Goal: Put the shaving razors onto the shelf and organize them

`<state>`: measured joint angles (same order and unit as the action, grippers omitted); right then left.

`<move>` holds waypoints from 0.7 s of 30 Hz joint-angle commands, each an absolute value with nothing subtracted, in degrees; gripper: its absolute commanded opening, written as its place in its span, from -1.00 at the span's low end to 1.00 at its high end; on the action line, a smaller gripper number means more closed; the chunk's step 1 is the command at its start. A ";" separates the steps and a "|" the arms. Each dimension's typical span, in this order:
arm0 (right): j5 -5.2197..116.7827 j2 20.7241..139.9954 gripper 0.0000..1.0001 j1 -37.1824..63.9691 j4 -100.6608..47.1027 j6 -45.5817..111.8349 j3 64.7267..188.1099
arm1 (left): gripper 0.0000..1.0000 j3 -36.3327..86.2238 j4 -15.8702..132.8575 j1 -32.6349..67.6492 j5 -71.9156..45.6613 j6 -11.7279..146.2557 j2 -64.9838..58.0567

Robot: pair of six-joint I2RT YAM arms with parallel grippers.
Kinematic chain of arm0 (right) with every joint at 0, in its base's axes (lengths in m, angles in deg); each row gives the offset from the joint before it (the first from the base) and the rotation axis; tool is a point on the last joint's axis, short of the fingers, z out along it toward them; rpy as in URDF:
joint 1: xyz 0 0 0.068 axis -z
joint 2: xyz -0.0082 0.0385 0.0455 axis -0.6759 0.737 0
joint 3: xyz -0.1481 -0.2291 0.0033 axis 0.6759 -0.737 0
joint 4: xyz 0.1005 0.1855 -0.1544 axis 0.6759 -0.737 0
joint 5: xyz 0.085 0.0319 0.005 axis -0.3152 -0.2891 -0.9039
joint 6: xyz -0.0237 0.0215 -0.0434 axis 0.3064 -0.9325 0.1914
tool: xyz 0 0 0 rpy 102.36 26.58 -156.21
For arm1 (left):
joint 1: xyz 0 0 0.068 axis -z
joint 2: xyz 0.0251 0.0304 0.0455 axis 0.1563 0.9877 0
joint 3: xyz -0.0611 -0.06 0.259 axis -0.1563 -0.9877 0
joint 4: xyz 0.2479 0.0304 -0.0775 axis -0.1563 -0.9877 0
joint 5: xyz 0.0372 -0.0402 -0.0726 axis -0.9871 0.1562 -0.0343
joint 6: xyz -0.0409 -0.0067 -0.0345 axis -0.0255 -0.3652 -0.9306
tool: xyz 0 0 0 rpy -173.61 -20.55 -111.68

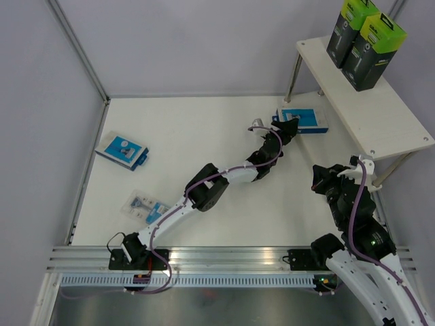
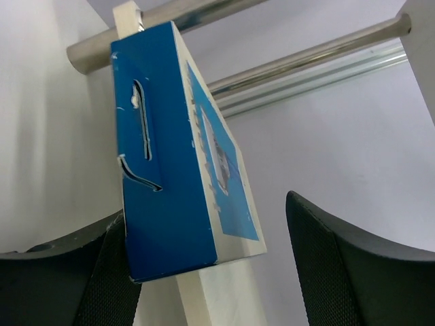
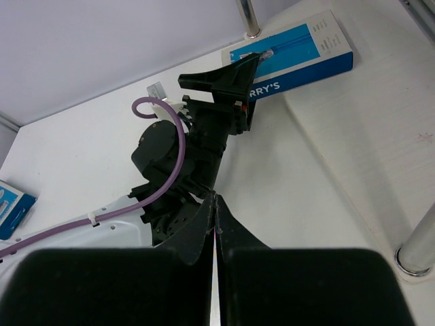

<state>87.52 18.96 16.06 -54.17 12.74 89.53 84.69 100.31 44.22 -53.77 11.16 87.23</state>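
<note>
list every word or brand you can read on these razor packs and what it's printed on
"RRY'S": white letters on the blue-and-white box by the shelf, first letters covered.
Small print on that box's white end: too small to read.
Black boxes with lime-green tops: printing blurred, unreadable.
Other blue-and-white box and blister pack: nothing legible.

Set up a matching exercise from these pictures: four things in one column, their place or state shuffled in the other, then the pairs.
Column one
1. black-and-green boxes
2. clear blister pack
3. left gripper
4. right gripper

Column two
A. shut, holding nothing
B. upright on the top board of the shelf
C. flat on the table beside the left arm
D. open, fingers either side of a blue box

Pairs: 1-B, 2-C, 3-D, 4-A
</note>
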 commanded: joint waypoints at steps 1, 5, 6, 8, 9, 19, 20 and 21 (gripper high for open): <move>88.91 18.79 -0.96 16.07 -54.22 12.78 90.60 | 0.60 88.56 97.96 44.36 -50.22 10.46 83.81; 88.82 18.88 -0.96 16.07 -54.05 12.61 90.07 | 0.55 90.14 97.44 44.79 -50.56 10.90 84.96; 88.91 18.79 -0.96 16.07 -54.05 12.61 89.98 | 0.54 90.67 97.26 44.80 -50.66 10.99 85.13; 89.08 18.88 -0.96 16.07 -53.96 12.35 89.90 | 0.46 92.95 96.65 44.80 -50.92 11.43 86.36; 89.17 18.97 -0.95 16.07 -53.78 12.34 89.81 | 0.42 93.66 96.47 44.80 -51.18 11.69 86.89; 89.79 20.19 -0.94 16.07 -52.29 13.31 89.37 | 0.51 97.09 94.36 44.80 -51.01 9.15 89.71; 89.62 20.28 -0.94 16.07 -52.29 13.40 89.37 | 0.54 96.92 94.36 44.80 -50.75 9.15 89.62; 89.70 20.37 -0.94 16.07 -52.29 13.49 89.54 | 0.56 96.66 94.36 44.80 -50.40 9.41 89.18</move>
